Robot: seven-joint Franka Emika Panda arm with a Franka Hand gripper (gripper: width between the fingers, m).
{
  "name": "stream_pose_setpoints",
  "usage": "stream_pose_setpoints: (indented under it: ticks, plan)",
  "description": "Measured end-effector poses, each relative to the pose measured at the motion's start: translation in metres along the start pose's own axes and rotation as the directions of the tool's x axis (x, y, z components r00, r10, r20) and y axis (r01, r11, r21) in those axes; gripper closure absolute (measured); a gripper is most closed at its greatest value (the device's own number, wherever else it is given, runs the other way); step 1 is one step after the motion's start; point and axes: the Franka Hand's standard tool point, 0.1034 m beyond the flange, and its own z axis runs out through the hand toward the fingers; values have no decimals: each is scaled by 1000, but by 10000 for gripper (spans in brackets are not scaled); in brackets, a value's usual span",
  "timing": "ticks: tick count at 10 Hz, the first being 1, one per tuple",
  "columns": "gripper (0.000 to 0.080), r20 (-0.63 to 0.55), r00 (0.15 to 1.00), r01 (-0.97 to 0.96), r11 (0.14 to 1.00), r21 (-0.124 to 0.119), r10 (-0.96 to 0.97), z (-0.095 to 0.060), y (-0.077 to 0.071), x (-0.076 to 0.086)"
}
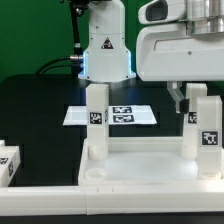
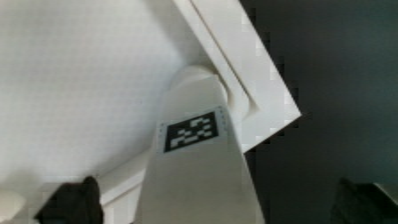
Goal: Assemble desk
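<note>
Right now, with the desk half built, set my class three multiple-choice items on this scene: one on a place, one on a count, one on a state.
1. Where is the loose leg?
A. On the tabletop panel
B. On the black table, at the exterior view's left of the panel
C. In the gripper

2. How many legs stand upright on the panel?
A. One
B. Three
C. Four

3. What is the gripper's state?
A. Open, astride a standing leg
B. Shut on a leg
C. Shut on nothing

Answers:
1 B: it lies off the panel at the picture's edge.
2 B: the left standing leg and the two right standing legs, nothing more.
3 A: the wrist view shows gaps between both fingers and the leg.
</note>
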Motion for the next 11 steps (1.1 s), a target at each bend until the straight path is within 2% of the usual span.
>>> stream_pose_setpoints:
  ticks: [1, 2, 3, 4, 5, 6, 7, 9, 11]
  plan:
    - [151, -12, 990, 143, 989, -19, -144, -1, -2, 2]
    - [151, -28, 969, 245, 969, -21, -245, -1, -1, 6]
    - [151, -28, 980, 197, 980, -18, -198, 0, -1, 6]
    - [249, -28, 979, 199, 980, -19, -200, 0, -1, 6]
    - [382, -28, 980, 198, 980, -19, -198, 0, -1, 6]
    - [382, -29, 992, 120, 993, -15, -120, 0, -1, 6]
    - [516, -30, 999, 37, 999, -13, -37, 0, -1, 6]
    - [515, -30, 993, -117, 993, -9, 116, 1, -1, 5]
    - [515, -26, 890, -455, 890, -12, 455, 1, -1, 2]
